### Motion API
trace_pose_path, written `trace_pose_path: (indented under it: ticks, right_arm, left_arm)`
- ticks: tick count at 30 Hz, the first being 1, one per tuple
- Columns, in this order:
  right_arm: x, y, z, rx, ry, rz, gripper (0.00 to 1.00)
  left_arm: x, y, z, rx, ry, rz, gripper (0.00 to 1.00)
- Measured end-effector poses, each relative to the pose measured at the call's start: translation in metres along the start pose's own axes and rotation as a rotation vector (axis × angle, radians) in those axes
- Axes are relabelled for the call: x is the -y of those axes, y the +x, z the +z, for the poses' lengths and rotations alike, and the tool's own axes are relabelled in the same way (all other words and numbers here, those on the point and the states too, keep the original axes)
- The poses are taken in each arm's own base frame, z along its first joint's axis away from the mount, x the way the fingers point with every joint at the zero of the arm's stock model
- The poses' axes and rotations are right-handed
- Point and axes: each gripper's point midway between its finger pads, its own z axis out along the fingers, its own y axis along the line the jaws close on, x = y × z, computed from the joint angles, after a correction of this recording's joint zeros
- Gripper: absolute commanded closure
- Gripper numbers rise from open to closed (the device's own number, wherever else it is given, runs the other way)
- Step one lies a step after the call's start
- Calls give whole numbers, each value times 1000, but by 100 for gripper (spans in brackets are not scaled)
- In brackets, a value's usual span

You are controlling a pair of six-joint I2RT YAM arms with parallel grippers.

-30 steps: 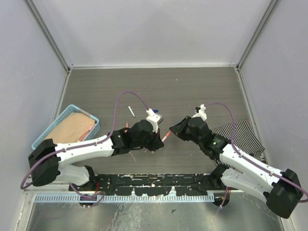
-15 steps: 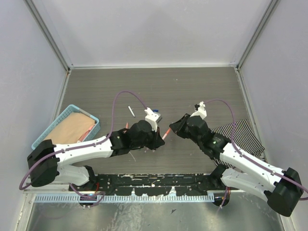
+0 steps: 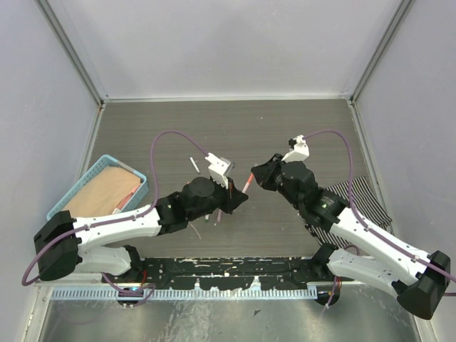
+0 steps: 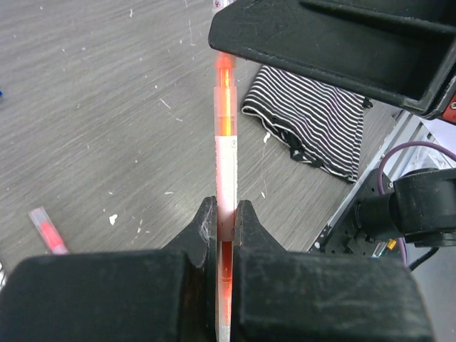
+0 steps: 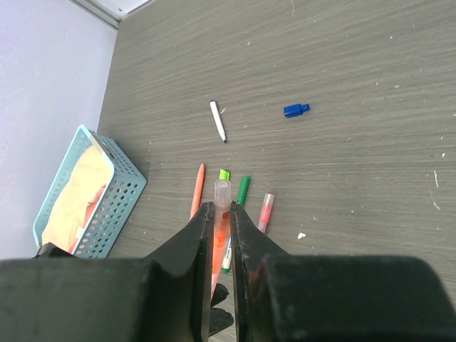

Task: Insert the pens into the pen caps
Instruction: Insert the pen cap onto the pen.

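A white-barrelled orange-tipped pen and an orange cap meet aloft; orange pen, green pen and blue cap lie flat.

"What closes in the bench?"

"Pale lilac-grey wall panels on three sides, meeting at slanting aluminium posts in the far corners."

"And underfoot, so to speak?"

"A dark grey wood-grain tabletop, flecked with small white scuffs, lit softly and evenly from above. A brushed-metal ledge runs along its near edge, catching a dull sheen."
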Motion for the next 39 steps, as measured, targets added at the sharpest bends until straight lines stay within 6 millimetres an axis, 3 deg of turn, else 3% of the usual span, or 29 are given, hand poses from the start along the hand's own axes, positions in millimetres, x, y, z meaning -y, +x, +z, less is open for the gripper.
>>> trace_pose_path:
  ticks: [5,14,20,23,27,30,39]
  right_arm:
    - [-6,-10,-3,24,-15,-43,93]
    - [-16,-17,-9,37,-54,-74,73]
    - [-28,-5,-15,-22,-118,-89,61]
    - [-33,0,-22,-51,-154,-94,53]
    - [-38,-1,-33,-63,-177,-100,33]
    - [-38,-12,-43,-39,-168,-108,28]
    - [-28,-63,-60,129,-39,-71,30]
  left_arm:
    - [1,-9,1,46,9,18,100]
    - [4,-19,-3,85,24,35,100]
    - [8,-30,-5,127,34,32,100]
    - [9,-34,-6,141,40,31,100]
    - [11,-37,-8,151,45,29,100]
    - [12,-41,-11,161,48,27,100]
    - [13,-42,-22,176,69,28,100]
